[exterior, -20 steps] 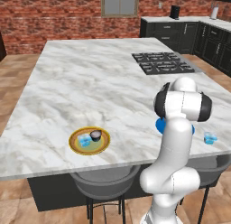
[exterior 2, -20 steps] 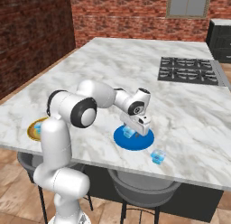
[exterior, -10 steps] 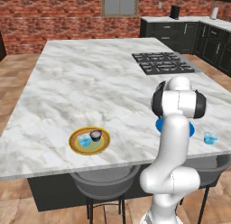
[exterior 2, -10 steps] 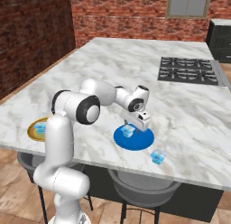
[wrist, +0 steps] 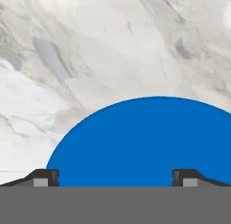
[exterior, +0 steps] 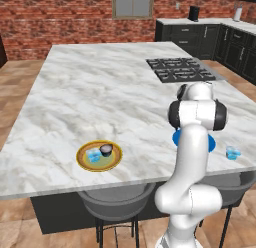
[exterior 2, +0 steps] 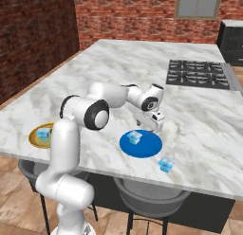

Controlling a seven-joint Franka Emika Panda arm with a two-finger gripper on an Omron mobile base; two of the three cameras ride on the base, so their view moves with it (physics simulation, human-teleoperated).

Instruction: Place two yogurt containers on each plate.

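- Marble tabletop [exterior 2: 204, 111] of a kitchen island, with a gas hob [exterior 2: 199, 74] set in at its far right corner.
- Hand [exterior 2: 151, 127] hanging over the far edge of the solid blue plate [exterior 2: 144, 146], fingers wide apart and gripping nothing.
- In the hand view, two dark fingertips [wrist: 46, 177] set well apart at the bottom, with the blue plate [wrist: 149, 142] bare between them and marble beyond.
- One pale blue yogurt cup [exterior 2: 135, 137] sitting on the blue plate, toward its left side, just below and beside the hand, not touching it.
- Another pale blue yogurt cup [exterior 2: 165, 164] standing on the bare marble near the front edge, just off the blue plate to its right; seen also in the left base view [exterior: 232, 153].
- Blue plate [exterior: 210, 143] partly hidden behind the white arm in the left base view.
- Yellow-rimmed plate with pale green centre [exterior: 87, 164] lying near the front edge on the left, well apart from the blue one.
- On that plate, a pale blue yogurt cup [exterior: 93, 155] and a dark yogurt cup [exterior: 105, 150] side by side, close together.
- Grey stools [exterior: 117, 202] tucked under the front edge of the island.
- Brick wall with a window [exterior: 132, 3] at the back; dark cabinets [exterior: 200, 34] to the right.
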